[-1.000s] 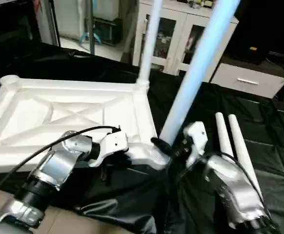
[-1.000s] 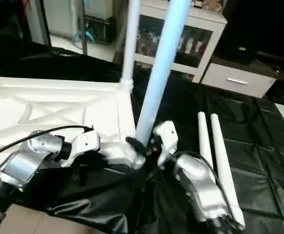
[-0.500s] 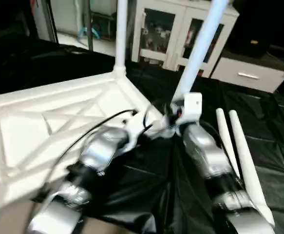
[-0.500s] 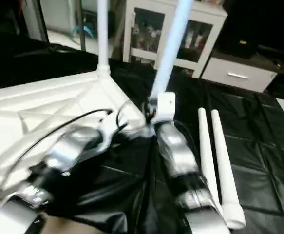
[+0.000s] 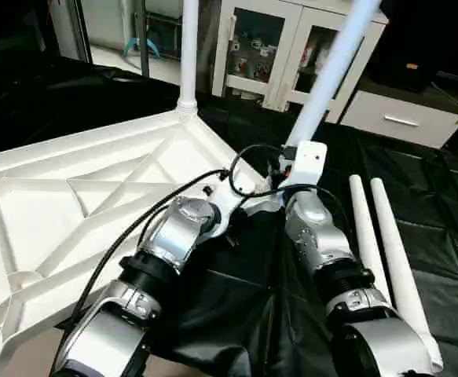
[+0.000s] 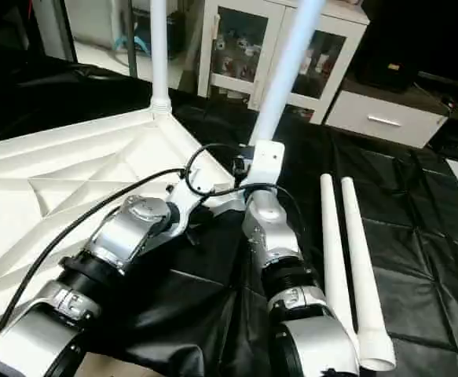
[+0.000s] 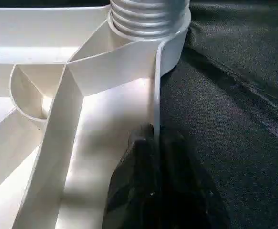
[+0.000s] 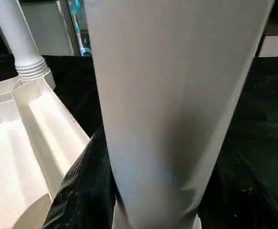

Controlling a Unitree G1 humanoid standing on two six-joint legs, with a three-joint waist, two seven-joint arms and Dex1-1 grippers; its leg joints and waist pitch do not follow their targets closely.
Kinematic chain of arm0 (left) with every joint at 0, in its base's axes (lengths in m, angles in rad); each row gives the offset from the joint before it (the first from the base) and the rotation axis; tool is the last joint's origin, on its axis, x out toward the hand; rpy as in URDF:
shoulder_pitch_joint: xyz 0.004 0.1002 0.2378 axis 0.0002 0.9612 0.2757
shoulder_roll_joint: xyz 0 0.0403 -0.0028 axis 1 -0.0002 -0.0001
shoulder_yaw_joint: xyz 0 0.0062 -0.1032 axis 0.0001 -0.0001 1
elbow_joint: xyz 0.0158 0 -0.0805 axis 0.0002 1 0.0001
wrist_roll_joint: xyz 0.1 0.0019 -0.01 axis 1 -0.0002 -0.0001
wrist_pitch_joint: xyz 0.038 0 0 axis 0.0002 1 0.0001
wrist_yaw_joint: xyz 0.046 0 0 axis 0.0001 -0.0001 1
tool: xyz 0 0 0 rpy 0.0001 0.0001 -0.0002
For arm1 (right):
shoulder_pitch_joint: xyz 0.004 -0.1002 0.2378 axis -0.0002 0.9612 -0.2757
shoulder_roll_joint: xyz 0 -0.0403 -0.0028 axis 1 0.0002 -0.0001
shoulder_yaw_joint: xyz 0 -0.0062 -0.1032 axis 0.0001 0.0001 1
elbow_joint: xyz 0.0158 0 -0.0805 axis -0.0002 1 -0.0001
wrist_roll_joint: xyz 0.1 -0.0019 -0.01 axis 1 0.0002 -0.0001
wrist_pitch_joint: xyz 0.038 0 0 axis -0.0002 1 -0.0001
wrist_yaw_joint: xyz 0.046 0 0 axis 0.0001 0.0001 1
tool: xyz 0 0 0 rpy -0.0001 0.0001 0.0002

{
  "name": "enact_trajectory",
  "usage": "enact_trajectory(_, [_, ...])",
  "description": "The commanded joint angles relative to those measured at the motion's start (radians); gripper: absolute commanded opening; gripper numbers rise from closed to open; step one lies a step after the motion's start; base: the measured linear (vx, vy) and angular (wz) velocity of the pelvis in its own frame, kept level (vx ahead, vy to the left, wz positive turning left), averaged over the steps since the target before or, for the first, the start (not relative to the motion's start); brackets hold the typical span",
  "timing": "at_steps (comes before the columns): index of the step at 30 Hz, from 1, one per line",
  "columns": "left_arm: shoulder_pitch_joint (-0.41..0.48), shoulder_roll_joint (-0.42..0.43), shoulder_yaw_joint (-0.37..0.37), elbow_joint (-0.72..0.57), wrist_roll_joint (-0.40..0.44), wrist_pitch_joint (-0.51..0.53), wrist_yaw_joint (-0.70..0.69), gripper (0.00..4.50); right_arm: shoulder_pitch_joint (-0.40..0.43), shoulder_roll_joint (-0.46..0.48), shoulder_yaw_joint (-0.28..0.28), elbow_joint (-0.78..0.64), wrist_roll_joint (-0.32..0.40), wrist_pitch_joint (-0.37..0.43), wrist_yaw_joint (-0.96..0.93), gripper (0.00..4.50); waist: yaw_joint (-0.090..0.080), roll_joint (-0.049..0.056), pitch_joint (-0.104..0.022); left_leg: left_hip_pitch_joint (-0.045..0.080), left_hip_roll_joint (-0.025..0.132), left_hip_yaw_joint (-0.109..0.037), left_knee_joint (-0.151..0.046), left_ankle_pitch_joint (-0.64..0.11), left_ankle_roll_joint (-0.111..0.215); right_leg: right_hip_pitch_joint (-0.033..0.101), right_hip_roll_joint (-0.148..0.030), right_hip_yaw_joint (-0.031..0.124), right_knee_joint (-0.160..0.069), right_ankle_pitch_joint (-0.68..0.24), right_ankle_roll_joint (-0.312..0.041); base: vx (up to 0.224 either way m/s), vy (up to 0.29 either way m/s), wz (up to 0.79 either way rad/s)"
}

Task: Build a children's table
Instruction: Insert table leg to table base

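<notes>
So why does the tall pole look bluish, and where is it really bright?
In the left eye view the leaning pole takes a bluish tint, while the one standing in the far corner stays white; in the left wrist view a glare patch lights the tabletop beside the left pincer.

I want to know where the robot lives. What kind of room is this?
Probably a room in a home or a lab made to look like one: a white cabinet with glass doors, a white drawer unit, and a worktable under black cloth.
</notes>
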Motion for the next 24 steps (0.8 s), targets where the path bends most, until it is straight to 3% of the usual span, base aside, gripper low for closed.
enact_trajectory(1, [-0.05,-0.004,0.041,-0.014,-0.011,-0.041,0.05,0.0,0.048,0.023,-0.003,0.093,0.024,0.065,0.051,2.19,0.0,0.018,-0.038,-0.003,0.009,0.002,-0.082,-0.247,-0.019,0.038,-0.038,0.02,-0.071,-0.167,-0.141,0.0,0.0,0.0])
enact_trajectory(5, [-0.049,0.006,0.041,-0.016,-0.015,-0.04,0.041,0.0,0.041,0.013,0.016,0.076,0.003,0.056,0.12,2.6,-0.009,0.017,-0.04,-0.007,0.009,0.0,-0.082,-0.254,-0.011,0.04,-0.041,0.021,-0.072,-0.189,-0.148,0.0,0.0,0.0])
enact_trajectory(7, [-0.049,0.009,0.041,-0.016,-0.016,-0.04,0.039,0.0,0.039,0.008,0.023,0.062,0.001,0.057,0.136,2.64,-0.007,0.015,-0.045,-0.007,0.01,0.002,-0.076,-0.201,-0.005,0.045,-0.042,0.021,-0.063,-0.114,-0.166,0.0,0.0,0.0])
enact_trajectory(10, [-0.049,0.019,0.042,-0.016,-0.018,-0.042,0.032,0.0,0.031,-0.003,0.026,0.017,0.015,0.069,0.176,3.02,-0.006,0.017,-0.044,-0.006,0.007,0.007,-0.069,-0.101,0.024,0.049,-0.036,0.02,-0.05,0.028,-0.201,0.0,0.0,0.0])
enact_trajectory(13, [-0.049,0.028,0.041,-0.02,-0.021,-0.042,0.025,0.0,0.027,-0.012,0.014,-0.029,0.033,0.089,0.21,3.14,-0.005,0.016,-0.044,-0.004,0.006,0.009,-0.067,-0.075,0.046,0.053,-0.037,0.02,-0.046,0.066,-0.219,0.0,0.0,0.0])
enact_trajectory(15, [-0.049,0.032,0.04,-0.022,-0.022,-0.043,0.023,0.0,0.027,-0.016,0.006,-0.051,0.044,0.101,0.227,3.46,-0.004,0.016,-0.044,-0.004,0.006,0.01,-0.064,-0.06,0.057,0.054,-0.038,0.021,-0.045,0.078,-0.233,0.0,0.0,0.0])
enact_trajectory(20, [-0.05,0.04,0.037,-0.021,-0.026,-0.048,0.017,0.0,0.041,-0.03,0.013,-0.123,0.05,0.107,0.283,3.5,-0.002,0.019,-0.044,-0.001,0.008,0.012,-0.061,-0.032,0.07,0.055,-0.039,0.021,-0.041,0.102,-0.255,0.0,0.0,0.0])
enact_trajectory(24, [-0.049,0.041,0.035,-0.023,-0.029,-0.049,0.013,0.0,0.061,-0.029,0.017,-0.158,0.056,0.097,0.312,3.15,0.001,0.019,-0.042,-0.002,0.008,0.013,-0.061,-0.029,0.076,0.056,-0.039,0.022,-0.041,0.11,-0.262,0.0,0.0,0.0])
